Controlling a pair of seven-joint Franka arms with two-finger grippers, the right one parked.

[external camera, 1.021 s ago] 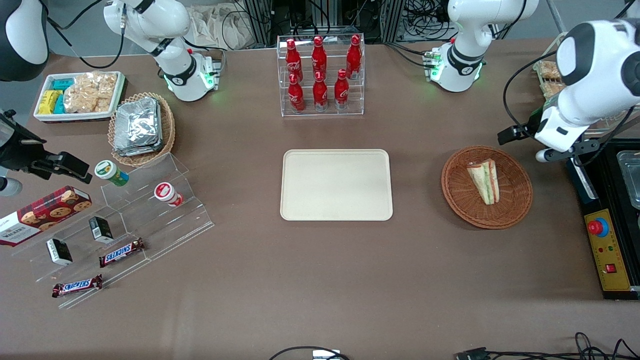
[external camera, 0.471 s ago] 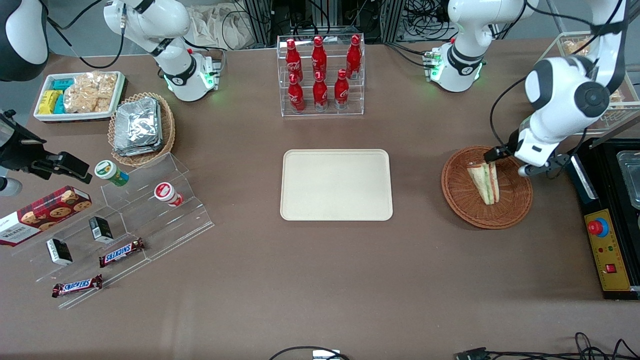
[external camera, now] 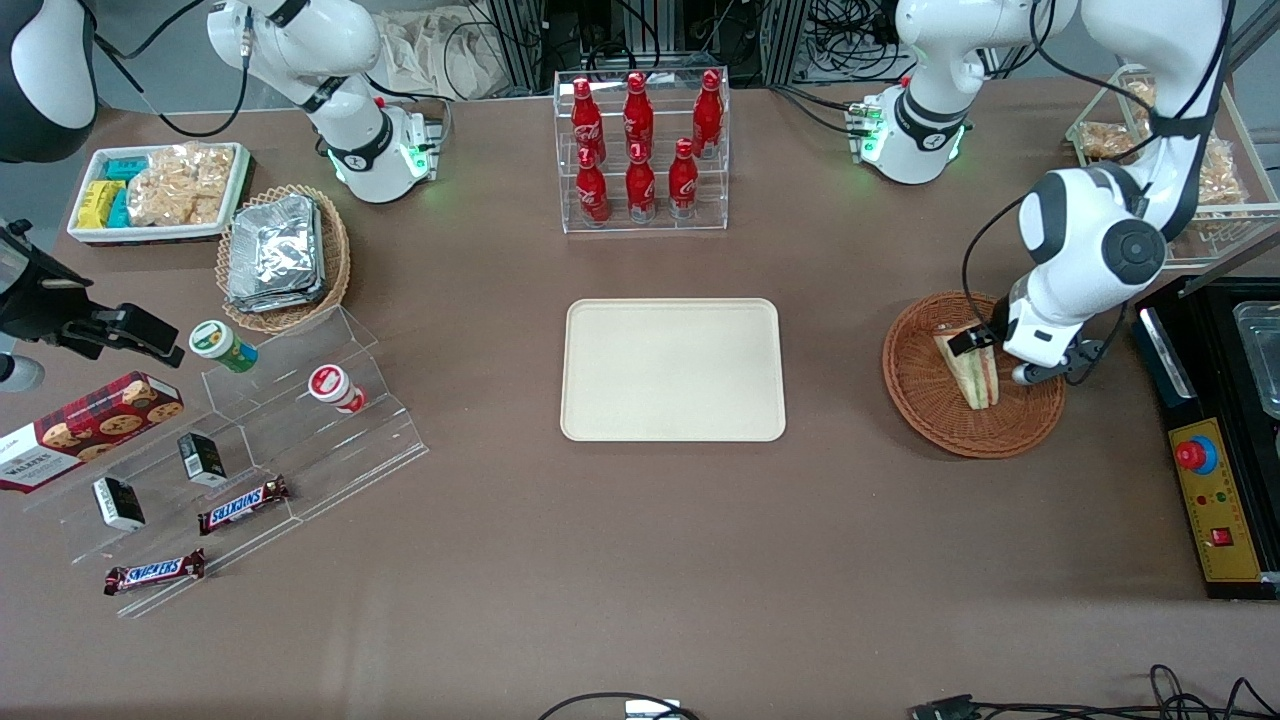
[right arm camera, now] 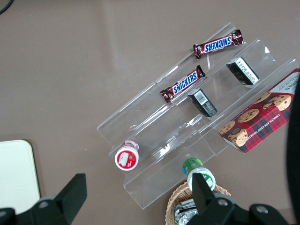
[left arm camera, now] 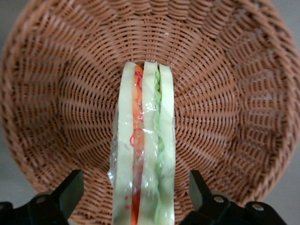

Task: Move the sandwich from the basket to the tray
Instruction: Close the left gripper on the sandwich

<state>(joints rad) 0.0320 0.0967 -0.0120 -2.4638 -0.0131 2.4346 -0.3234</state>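
Gripper (left arm camera: 136,197) open wide, straddling sandwich (left arm camera: 143,154) in basket (left arm camera: 225,93), nothing held. Soft, wrapped, likely slippery: pinch bread faces mid-wedge, gently.

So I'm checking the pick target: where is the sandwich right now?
The sandwich stands on edge in the reddish-brown basket, toward the working arm's end of the table from the tray, with the open end effector straddling it.
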